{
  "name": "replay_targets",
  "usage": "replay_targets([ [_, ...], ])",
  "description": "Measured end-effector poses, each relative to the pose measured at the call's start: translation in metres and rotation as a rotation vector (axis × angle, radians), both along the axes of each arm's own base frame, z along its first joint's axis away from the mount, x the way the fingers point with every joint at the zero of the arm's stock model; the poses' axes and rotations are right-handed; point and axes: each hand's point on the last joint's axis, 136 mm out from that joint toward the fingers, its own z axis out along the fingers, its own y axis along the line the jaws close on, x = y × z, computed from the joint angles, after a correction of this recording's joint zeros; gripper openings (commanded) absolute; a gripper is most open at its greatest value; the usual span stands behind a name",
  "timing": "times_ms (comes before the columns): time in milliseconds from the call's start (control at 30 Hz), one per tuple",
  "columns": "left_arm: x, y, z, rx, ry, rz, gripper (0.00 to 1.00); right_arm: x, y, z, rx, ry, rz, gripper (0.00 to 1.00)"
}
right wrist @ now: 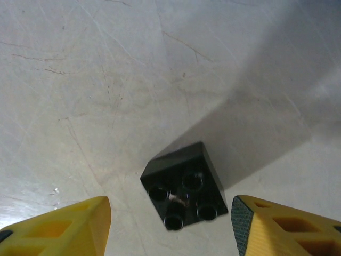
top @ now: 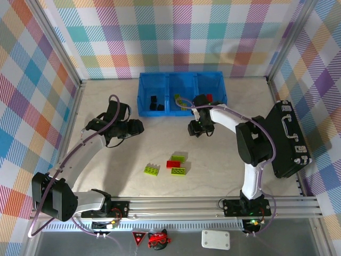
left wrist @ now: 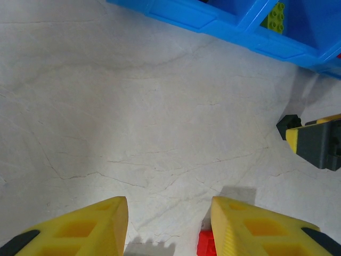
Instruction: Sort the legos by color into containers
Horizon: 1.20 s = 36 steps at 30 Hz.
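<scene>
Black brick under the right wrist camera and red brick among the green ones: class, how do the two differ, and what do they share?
The black brick is black and looks square, with four studs. The red brick is red and looks longer. The black brick lies between the open jaws of the right gripper, untouched. The red brick lies among lime green bricks. Both rest on the table, outside the blue bin.
</scene>
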Motion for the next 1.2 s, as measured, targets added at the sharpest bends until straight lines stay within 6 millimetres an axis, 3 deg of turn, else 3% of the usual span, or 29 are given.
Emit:
replay_targets([
  [400, 0.0, 0.0, -0.004, 0.0, 0.015, 0.003, 0.45, 0.011, 0.001, -0.005, -0.046, -0.033, 0.144, 0.54],
  [933, -0.006, 0.002, 0.0, -0.001, 0.018, 0.007, 0.45, 0.01, -0.001, -0.012, -0.062, -0.021, 0.15, 0.48],
  [1200, -0.011, 0.004, 0.003, -0.007, 0.006, 0.009, 0.45, 0.01, -0.002, -0.012, -0.07, -0.018, 0.149, 0.38],
])
